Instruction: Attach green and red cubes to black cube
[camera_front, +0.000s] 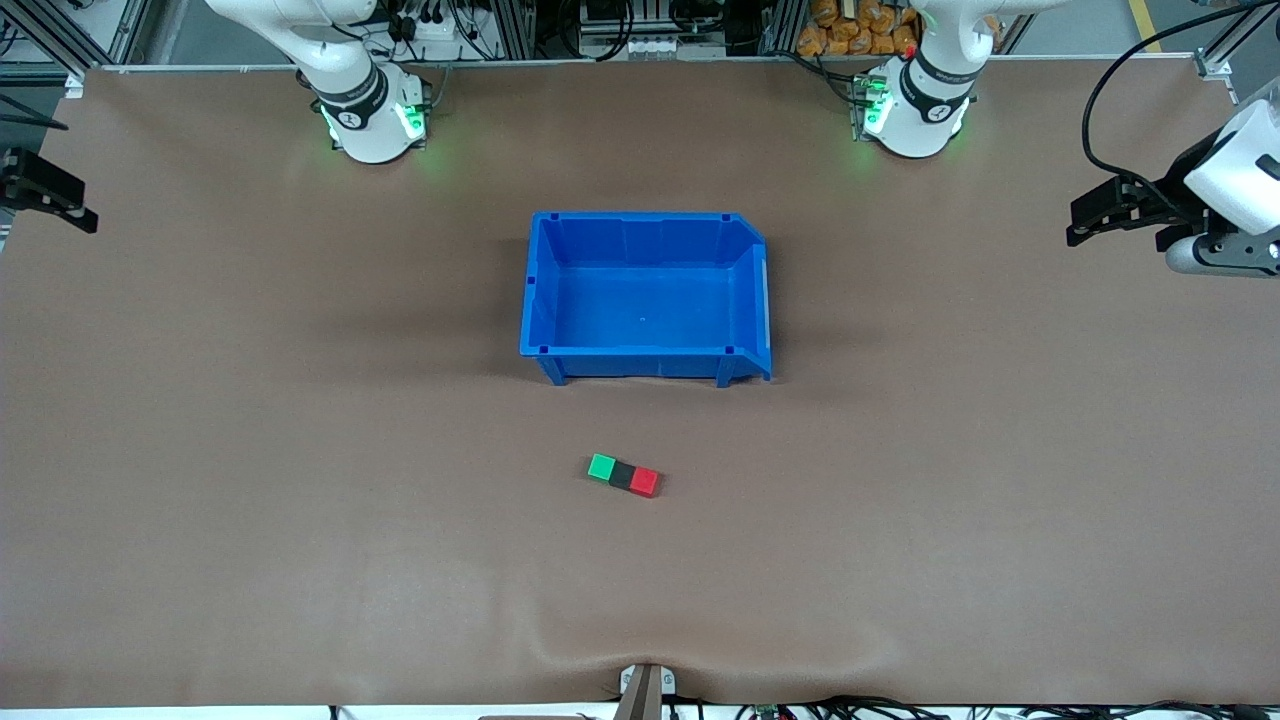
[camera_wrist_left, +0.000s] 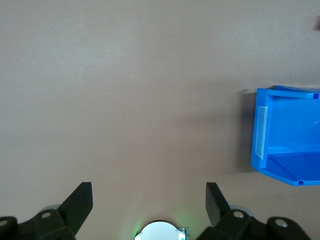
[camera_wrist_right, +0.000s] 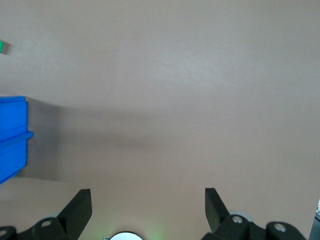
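The green cube (camera_front: 600, 467), the black cube (camera_front: 622, 474) and the red cube (camera_front: 645, 482) lie touching in one short row on the brown table, black in the middle, nearer to the front camera than the blue bin (camera_front: 645, 295). A sliver of the green cube (camera_wrist_right: 2, 47) shows at the edge of the right wrist view. My left gripper (camera_front: 1080, 222) (camera_wrist_left: 149, 192) hangs open and empty over the left arm's end of the table. My right gripper (camera_front: 70, 205) (camera_wrist_right: 148, 197) hangs open and empty over the right arm's end. Both are well away from the cubes.
The blue bin (camera_wrist_left: 285, 135) (camera_wrist_right: 12, 135) stands mid-table with nothing in it, between the arm bases and the cubes. The two arm bases (camera_front: 375, 120) (camera_front: 915, 110) stand at the table's edge farthest from the front camera. Bare brown mat lies around the cube row.
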